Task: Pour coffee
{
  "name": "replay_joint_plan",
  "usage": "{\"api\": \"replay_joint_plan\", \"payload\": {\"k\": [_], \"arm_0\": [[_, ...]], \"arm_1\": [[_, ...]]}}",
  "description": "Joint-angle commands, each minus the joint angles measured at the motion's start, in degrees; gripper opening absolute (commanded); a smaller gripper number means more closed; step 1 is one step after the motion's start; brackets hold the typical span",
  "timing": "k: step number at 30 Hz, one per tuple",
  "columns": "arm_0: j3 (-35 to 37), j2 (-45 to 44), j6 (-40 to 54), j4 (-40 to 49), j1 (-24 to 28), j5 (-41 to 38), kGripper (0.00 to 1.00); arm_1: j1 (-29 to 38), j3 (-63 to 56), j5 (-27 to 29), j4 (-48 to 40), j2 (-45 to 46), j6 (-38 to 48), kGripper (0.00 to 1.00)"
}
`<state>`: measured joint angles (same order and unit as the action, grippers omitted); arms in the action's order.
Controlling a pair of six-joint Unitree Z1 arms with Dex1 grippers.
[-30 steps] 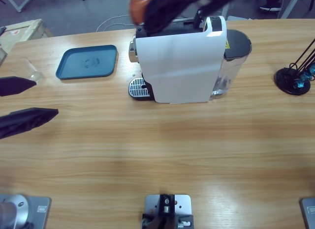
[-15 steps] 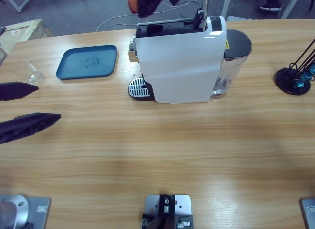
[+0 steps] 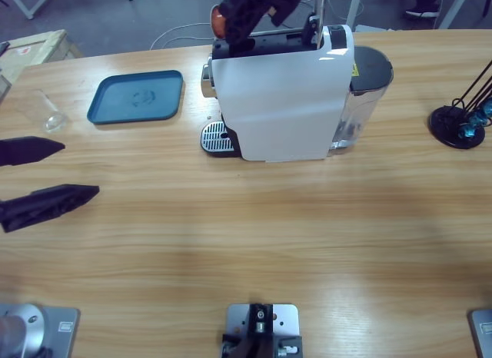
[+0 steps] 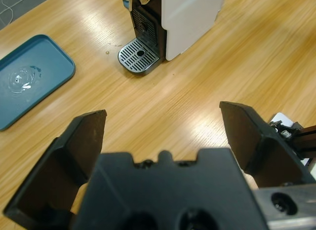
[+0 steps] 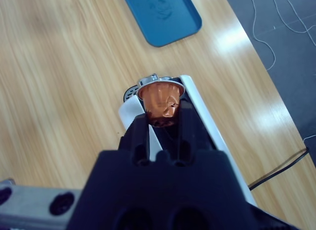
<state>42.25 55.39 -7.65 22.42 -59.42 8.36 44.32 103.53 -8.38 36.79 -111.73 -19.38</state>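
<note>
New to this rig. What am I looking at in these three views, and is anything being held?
Two robot arms work at a wooden table. The high view looks down from a fixed camera; each wrist view looks along one gripper's black jaws. The left gripper is open and empty, facing the blue tray and the coffee machine. The right gripper holds an orange capsule above the machine's top. A clear glass stands near the table's left edge, and a black stand at the right.

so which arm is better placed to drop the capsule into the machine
The right. Its gripper already holds the orange capsule directly above the coffee machine. The left gripper is open, empty and far off by the glass.
</note>
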Motion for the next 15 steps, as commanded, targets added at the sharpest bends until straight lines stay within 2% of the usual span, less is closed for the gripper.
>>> {"api": "replay_joint_plan", "payload": {"k": [1, 15], "arm_0": [[-2.3, -1.2, -1.0, 0.8, 0.6, 0.5, 0.996], [-2.9, -1.2, -1.1, 0.7, 0.6, 0.5, 0.996]], "arm_1": [[-0.4, -2.3, -0.3, 0.7, -4.0, -0.8, 0.000], [-0.9, -2.3, 1.3, 1.0, -4.9, -0.3, 0.000]]}}
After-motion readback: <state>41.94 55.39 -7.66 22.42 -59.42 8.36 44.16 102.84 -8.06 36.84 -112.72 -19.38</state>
